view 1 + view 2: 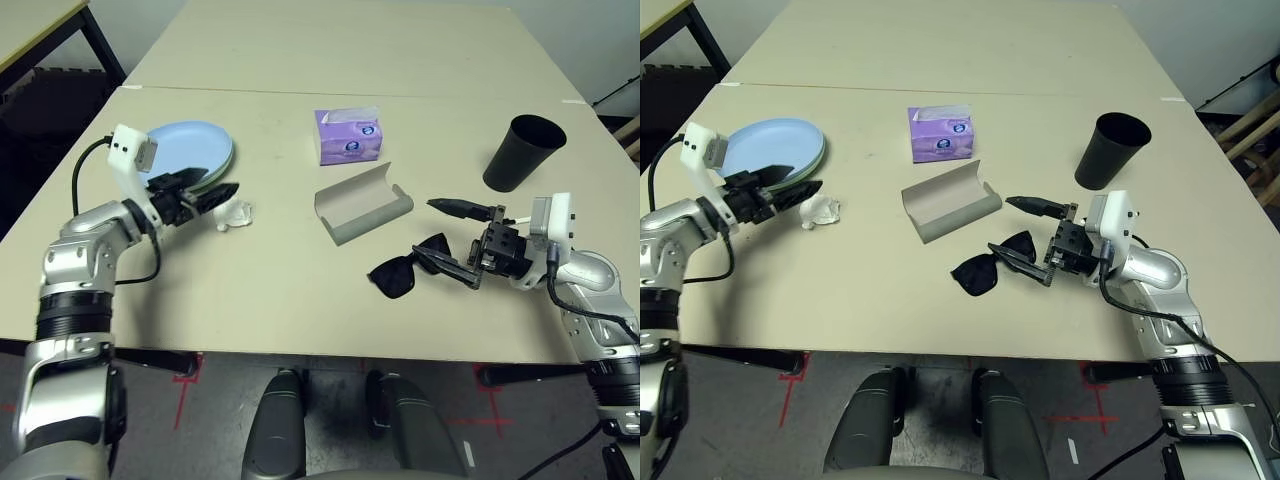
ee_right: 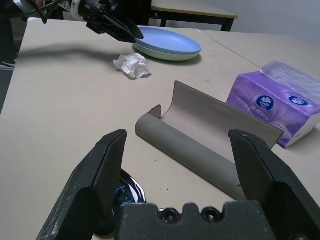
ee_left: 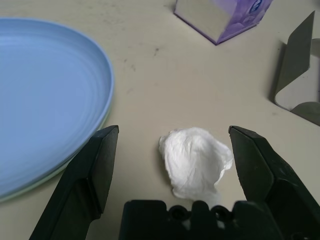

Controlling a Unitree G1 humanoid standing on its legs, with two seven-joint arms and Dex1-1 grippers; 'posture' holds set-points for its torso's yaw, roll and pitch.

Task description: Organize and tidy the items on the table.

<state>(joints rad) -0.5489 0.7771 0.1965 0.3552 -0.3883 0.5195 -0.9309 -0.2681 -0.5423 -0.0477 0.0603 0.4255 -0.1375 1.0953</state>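
My left pincer [image 3: 172, 131] is spread wide, the crumpled white tissue [image 3: 196, 162] between its tips, near the light blue plate [image 1: 190, 150] that sits on the pale green one [image 2: 167, 54] at the table's [image 1: 270, 290] left. My right pincer [image 2: 179, 133] gapes wide too, at the black sunglasses [image 1: 977, 275]. The open grey glasses case [image 1: 365, 208] lies mid-table, the purple tissue box [image 1: 350, 140] beyond it, the black cup [image 1: 520, 155] far right.
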